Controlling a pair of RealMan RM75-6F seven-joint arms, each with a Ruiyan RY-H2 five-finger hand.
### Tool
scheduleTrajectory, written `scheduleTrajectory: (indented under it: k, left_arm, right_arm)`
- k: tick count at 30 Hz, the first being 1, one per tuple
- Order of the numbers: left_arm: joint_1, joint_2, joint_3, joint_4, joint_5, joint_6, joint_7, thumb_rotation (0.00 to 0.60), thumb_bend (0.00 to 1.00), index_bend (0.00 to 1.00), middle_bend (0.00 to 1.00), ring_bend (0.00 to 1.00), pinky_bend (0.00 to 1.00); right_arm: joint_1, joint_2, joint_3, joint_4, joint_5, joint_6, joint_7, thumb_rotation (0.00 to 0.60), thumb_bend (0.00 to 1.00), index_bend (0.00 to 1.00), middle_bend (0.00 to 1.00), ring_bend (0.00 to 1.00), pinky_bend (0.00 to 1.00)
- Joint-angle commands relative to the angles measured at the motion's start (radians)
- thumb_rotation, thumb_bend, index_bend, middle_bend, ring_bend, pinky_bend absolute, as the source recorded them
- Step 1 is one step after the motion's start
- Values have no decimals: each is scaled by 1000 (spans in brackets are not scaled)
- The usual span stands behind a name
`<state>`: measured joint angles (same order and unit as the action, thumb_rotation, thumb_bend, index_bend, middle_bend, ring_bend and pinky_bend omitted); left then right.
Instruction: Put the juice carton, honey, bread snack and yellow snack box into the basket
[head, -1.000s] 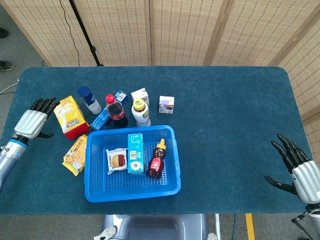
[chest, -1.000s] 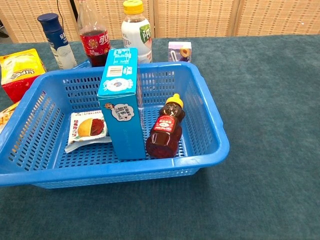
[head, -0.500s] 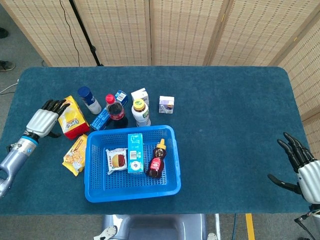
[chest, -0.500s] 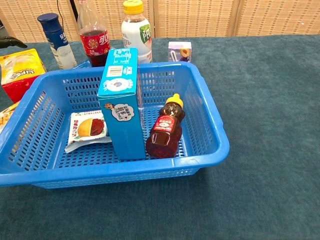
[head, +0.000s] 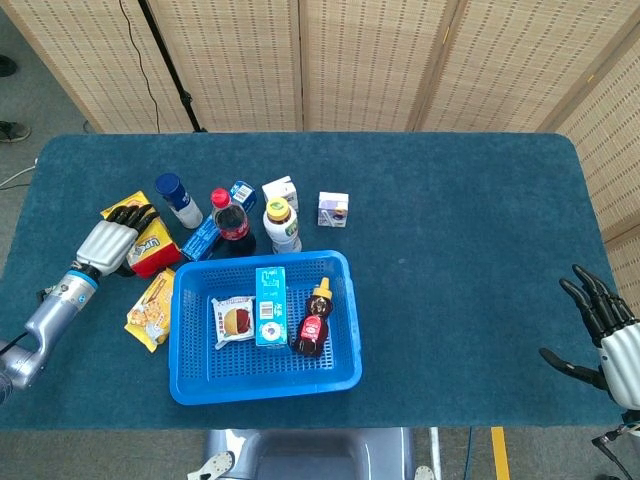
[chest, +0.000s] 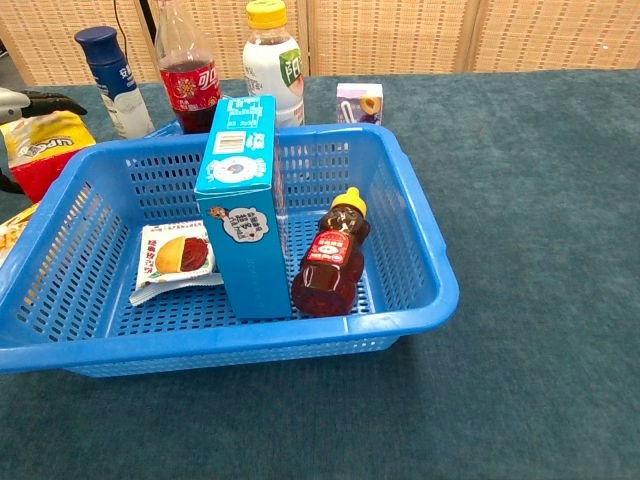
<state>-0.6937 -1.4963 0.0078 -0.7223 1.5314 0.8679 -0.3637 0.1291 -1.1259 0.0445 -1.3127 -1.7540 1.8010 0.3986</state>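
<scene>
- Head view shows the table (head: 450, 200), covered in dark teal cloth, with folding screens (head: 370, 60) behind its far edge.
- Near the left-centre stands the blue basket (head: 345, 320). It holds the juice carton (head: 271, 306) upright in the middle, the bread snack (head: 234, 320) flat to the left of it, and the honey (head: 315, 320) to the right, touching the carton in the chest view.
- The yellow snack box (head: 150, 240) lies outside, on the table just beyond the basket's far-left corner.
- The left hand (head: 112, 243) rests against the left side of that box with dark fingers over its top; whether it grips the box I cannot tell.
- The right hand (head: 605, 335) sits at the near right edge, well apart from everything, fingers spread and holding nothing.
- A yellow snack bag (head: 150, 310) lies just left of the basket.
- Along the basket's far side stand a cola bottle (head: 230, 220), a yellow-capped white bottle (head: 282, 225) and a blue-capped bottle (head: 178, 200).
- Beside them are a flat blue pack (head: 203, 238), a small white carton (head: 282, 190) and a small purple carton (head: 333, 209).
</scene>
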Motion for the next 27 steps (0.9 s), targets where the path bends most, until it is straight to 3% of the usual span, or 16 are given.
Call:
scheduleTrajectory:
  k: [1, 2, 3, 6, 16, 27]
  left_arm:
    - [8, -8, -6, 6, 0, 35, -3, 600, 368, 319, 194, 172, 381]
    - [10, -10, -4, 11, 3, 44, -5, 600, 416, 447, 287, 258, 449]
    - [11, -11, -4, 12, 3, 48, -6, 600, 443, 510, 335, 303, 482]
    - [16, -15, -6, 19, 2, 63, -12, 600, 503, 625, 442, 402, 545]
    - [42, 13, -16, -3, -1, 133, -34, 600, 510, 650, 462, 426, 556]
    - [124, 158, 10, -166, 94, 417, -8, 600, 504, 668, 463, 429, 556]
  right_arm:
    - [-4, 5, -5, -1, -6, -7, -43, 600, 59, 49, 0, 100, 217]
    - [-4, 12, -12, -8, -8, -20, -60, 600, 59, 55, 0, 103, 217]
    - [-4, 16, -13, -13, -9, -24, -68, 600, 60, 59, 0, 106, 217]
    - [-2, 23, -20, -30, -14, -38, -88, 600, 60, 62, 0, 107, 217]
    - [-4, 32, -23, -51, -23, -39, -93, 600, 61, 62, 0, 107, 217]
    - [-3, 31, -22, -58, -32, -33, -84, 600, 61, 62, 0, 109, 218]
